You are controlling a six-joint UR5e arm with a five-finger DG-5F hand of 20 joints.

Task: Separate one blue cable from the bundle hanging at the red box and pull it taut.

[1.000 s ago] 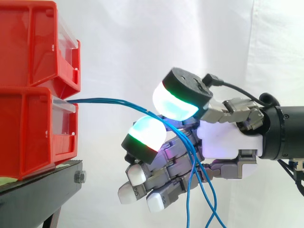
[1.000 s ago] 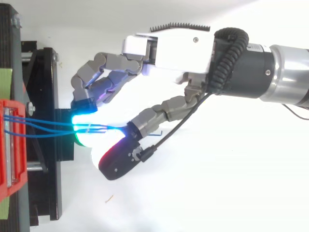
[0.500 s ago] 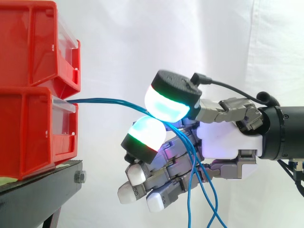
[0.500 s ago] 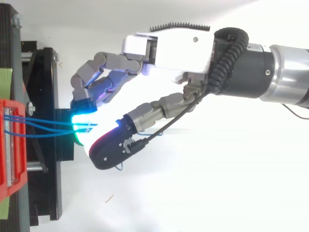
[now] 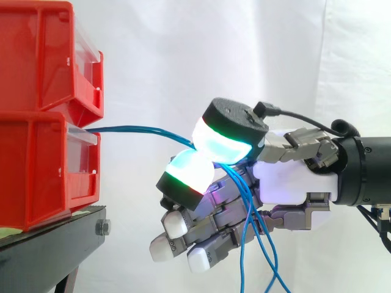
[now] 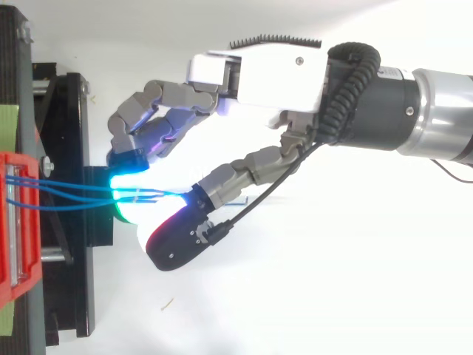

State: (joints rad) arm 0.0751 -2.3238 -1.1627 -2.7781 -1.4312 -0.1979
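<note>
White curtain [image 5: 244, 49] at the back, plain and bright. On the left, a red box [image 5: 36, 171] sitting on a black stand [image 5: 49, 244], with another red bin [image 5: 36, 55] stacked on top. Out of the front of the red box, thin blue cables [image 5: 134, 127] running almost flat toward the right and dipping a little near the end.

Robot hand [image 5: 293, 183] on the right, fingers pointing left toward the box. Two big glowing pads [image 5: 227, 139] pressed close together, pinching blue cable at the end of that flat run. Other fingers curled loosely underneath, holding nothing visible. Behind the pinch, blue cables dropping down past the palm and off the bottom of the side view.

From above: three blue strands [image 6: 89, 194] leaving the box side by side, then coming together at the glowing pads [image 6: 126, 200]. Hard to tell the number inside the pinch — maybe one, maybe more.

So, for the next move: box to the left of the robot hand, cable lying left to right, straight between the two. Probably best to pull away to the right, along the line of the cable, not sideways. Not tight yet — a soft bend showing between box and pads. Worth checking first for just one strand in the pinch, with the others left loose.
</note>
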